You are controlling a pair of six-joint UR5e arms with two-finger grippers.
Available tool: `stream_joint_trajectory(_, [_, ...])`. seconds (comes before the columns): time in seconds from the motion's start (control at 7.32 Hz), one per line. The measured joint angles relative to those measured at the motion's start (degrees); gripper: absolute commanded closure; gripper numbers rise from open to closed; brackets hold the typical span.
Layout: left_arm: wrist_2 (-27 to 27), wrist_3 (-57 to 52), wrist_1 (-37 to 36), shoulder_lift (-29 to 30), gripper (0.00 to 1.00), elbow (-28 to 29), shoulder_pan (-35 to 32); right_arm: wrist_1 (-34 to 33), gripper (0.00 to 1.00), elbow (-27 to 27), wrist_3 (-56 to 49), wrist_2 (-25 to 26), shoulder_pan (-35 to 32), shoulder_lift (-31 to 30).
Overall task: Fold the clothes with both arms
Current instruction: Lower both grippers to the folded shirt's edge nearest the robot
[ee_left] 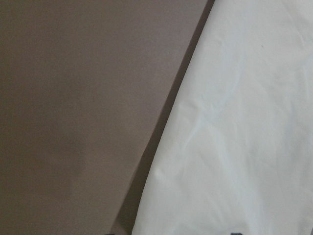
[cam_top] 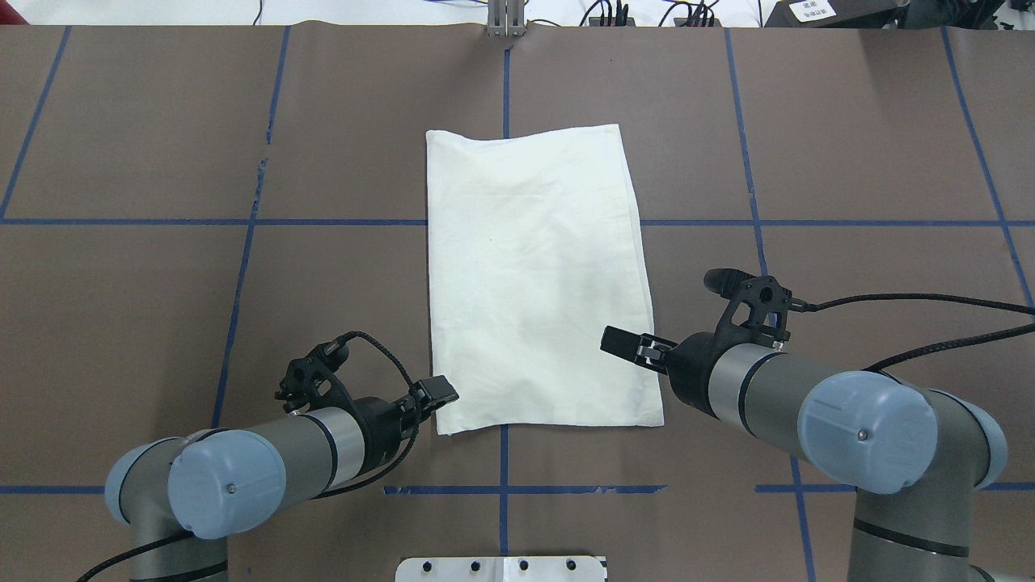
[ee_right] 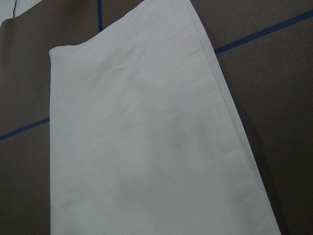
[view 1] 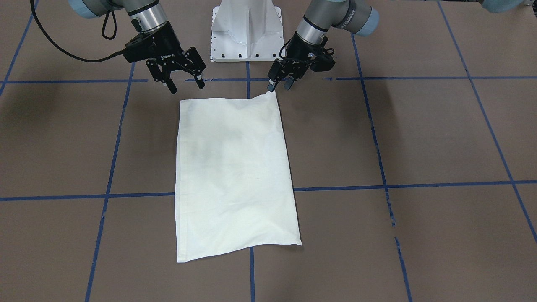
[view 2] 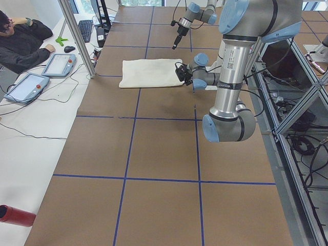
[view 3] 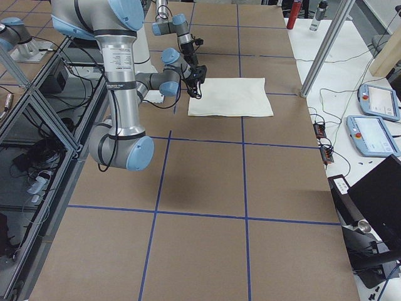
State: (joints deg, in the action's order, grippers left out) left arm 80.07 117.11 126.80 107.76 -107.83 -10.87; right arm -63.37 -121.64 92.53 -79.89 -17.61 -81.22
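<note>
The cream-white shirt [view 1: 235, 176] lies folded into a flat rectangle at the table's middle [cam_top: 534, 275]. Only plain cloth shows, and the print is hidden. My left gripper [view 1: 280, 85] hangs low at the shirt's near left corner [cam_top: 441, 392]. Its fingers are wide apart, and the corner rises in a small peak just under one fingertip. My right gripper [view 1: 186, 85] is open and empty above the near right corner [cam_top: 623, 343]. The left wrist view shows the shirt's edge [ee_left: 234, 122] on brown table. The right wrist view shows the shirt's length [ee_right: 146, 137].
The white pedestal base [view 1: 246, 29] stands just behind the shirt's near edge. Blue tape lines [cam_top: 242, 222] grid the brown table. An operator [view 2: 20, 38] and tablets [view 2: 28, 87] are beyond the table's far edge. A red cylinder [view 2: 15, 215] lies at one end.
</note>
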Motion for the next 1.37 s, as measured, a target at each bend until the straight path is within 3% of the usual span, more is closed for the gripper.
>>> stream_joint_trajectory(0.68, [-4.20, 1.16, 6.82, 0.77, 0.21, 5.03, 1.14, 0.09, 0.00, 0.00, 0.19, 0.08, -0.06, -0.04])
stream_joint_trajectory(1.37, [-4.31, 0.61, 7.15, 2.71, 0.21, 7.77, 1.72, 0.06, 0.00, 0.00, 0.20, 0.11, -0.06, -0.08])
